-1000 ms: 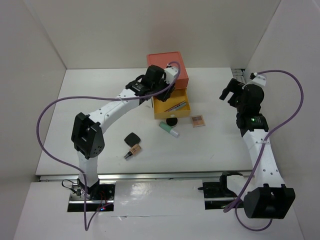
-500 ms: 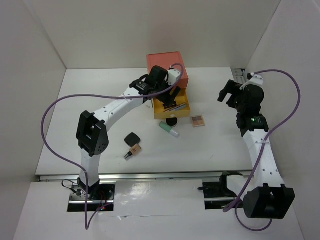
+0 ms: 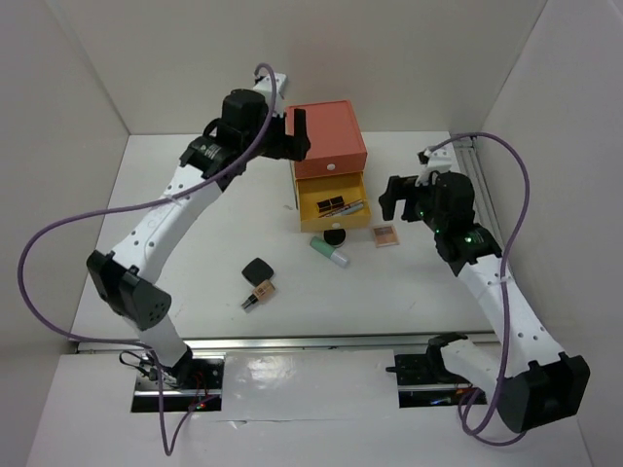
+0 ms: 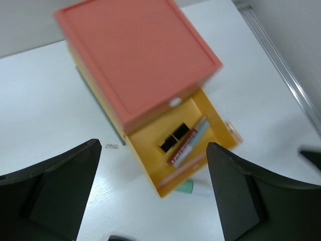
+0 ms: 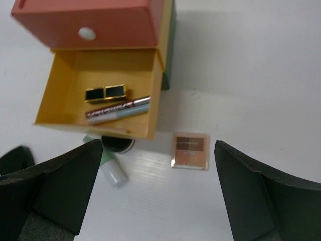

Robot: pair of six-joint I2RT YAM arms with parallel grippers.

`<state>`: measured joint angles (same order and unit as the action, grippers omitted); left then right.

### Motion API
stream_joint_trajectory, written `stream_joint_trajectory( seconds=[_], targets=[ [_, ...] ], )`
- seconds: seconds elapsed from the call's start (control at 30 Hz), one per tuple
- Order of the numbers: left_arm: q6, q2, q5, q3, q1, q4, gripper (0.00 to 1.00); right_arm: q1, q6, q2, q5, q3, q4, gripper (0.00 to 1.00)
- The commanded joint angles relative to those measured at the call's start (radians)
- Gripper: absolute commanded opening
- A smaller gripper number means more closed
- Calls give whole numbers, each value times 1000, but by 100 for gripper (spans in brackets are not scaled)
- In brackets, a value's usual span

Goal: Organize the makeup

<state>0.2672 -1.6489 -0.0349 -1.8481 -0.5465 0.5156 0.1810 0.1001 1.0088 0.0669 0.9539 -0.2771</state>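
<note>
**Makeup: item positions relative to the drawer box**

The makeup lies partly inside and partly in front of the drawer box, a stacked unit with a coral top tier. Its yellow drawer is pulled out toward the front.

1. Front-left of the drawer box, well apart from it: the black square compact lies flat on the table. A beige bottle with a black cap lies on its side just in front of the compact.
2. Inside the yellow drawer: the gold-black lipstick lies toward the back. Two thin pencils lie side by side in front of it.
3. Against the front wall of the drawer: the round black pot. The mint tube lies on its side just in front of the pot.
4. Front-right of the drawer box, near the drawer's right corner: the pink palette, flat on the table.

**Tool state**

- Left gripper: raised at the left edge of the coral tier, with its fingers spread wide and holding nothing.
- Right gripper: to the right of the drawer, above the palette, with its fingers spread wide and holding nothing.
</note>
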Motion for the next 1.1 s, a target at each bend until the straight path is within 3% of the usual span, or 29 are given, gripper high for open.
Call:
stream_joint_trajectory(
  seconds=[0.0,0.13,0.4,0.5,0.7,0.83,1.07],
  targets=[
    [130,-136,-57,-89,42,34,100,83,-46,2,-35,-29,12,100],
    [245,-263,-102,-233,74,86,100,242,-46,40,-142,-29,21,92],
    [346,-425,-102,-307,138,35,95,411,1,89,-200,-79,47,84],
    [346,-466,-91,-335,138,14,90,475,16,134,-205,-90,61,76],
    [334,-488,-71,-301,138,-18,74,505,68,287,-254,-80,104,58],
    [334,-497,-71,-269,138,-29,62,505,128,382,-266,-58,234,55],
    [343,-508,-39,-247,138,-29,58,483,151,542,-390,28,383,32]
  ],
)
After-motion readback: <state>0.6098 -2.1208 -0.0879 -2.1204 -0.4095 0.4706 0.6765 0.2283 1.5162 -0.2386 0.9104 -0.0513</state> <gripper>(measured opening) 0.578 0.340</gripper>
